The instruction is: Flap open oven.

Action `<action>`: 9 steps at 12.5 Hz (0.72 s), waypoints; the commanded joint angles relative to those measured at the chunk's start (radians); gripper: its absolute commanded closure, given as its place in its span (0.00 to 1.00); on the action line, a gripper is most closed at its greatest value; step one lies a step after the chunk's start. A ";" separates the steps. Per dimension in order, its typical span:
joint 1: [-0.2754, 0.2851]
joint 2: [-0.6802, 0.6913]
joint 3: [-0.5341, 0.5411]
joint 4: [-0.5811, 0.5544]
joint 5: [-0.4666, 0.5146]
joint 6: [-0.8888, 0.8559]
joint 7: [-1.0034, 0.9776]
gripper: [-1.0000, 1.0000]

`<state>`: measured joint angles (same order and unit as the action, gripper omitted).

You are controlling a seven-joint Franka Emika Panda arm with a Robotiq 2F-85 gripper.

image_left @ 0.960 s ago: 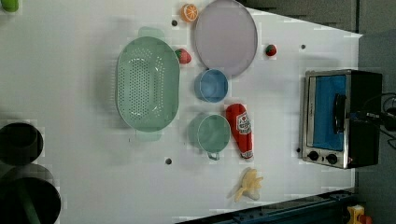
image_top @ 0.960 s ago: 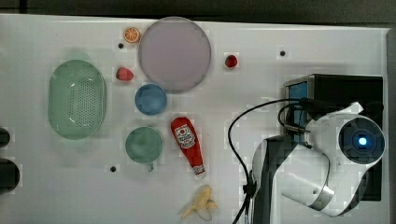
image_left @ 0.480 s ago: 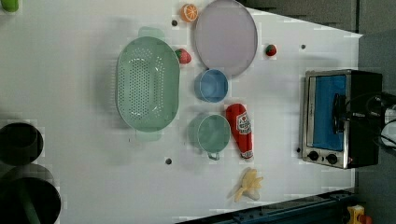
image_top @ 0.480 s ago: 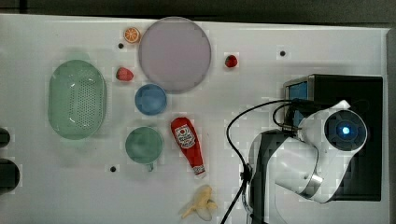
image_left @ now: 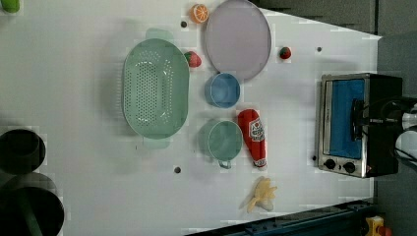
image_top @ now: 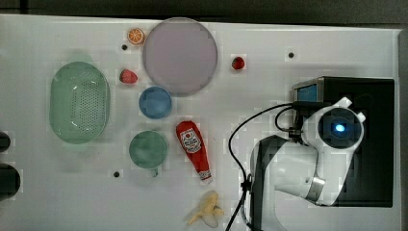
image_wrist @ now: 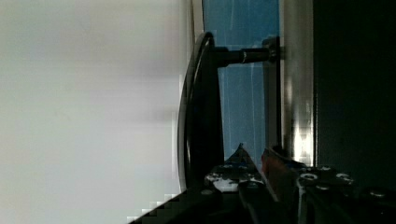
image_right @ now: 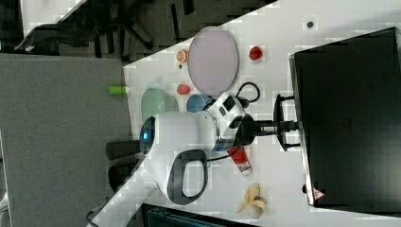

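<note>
One boxy black oven [image_left: 359, 123], blue glass door; hand [image_right: 286, 126] grasping curved handle [image_wrist: 198, 107].

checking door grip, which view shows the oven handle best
The wrist view: the oven handle stands close up, its post and the blue glass door behind it. In the left view the handle is a small dark bar; in the right view it is seen side-on.

White rounded arm [image_top: 312, 163] with black joint panels, blue light, looping black cable [image_top: 240, 139].
</note>
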<state>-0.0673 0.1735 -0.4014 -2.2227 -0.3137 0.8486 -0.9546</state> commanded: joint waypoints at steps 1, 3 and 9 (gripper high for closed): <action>0.051 -0.002 0.038 0.001 -0.110 -0.024 0.162 0.82; 0.068 0.005 0.057 0.000 -0.180 -0.044 0.254 0.82; 0.117 0.053 0.133 0.001 -0.324 -0.121 0.436 0.82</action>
<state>0.0037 0.1954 -0.2979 -2.2266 -0.6421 0.7412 -0.6235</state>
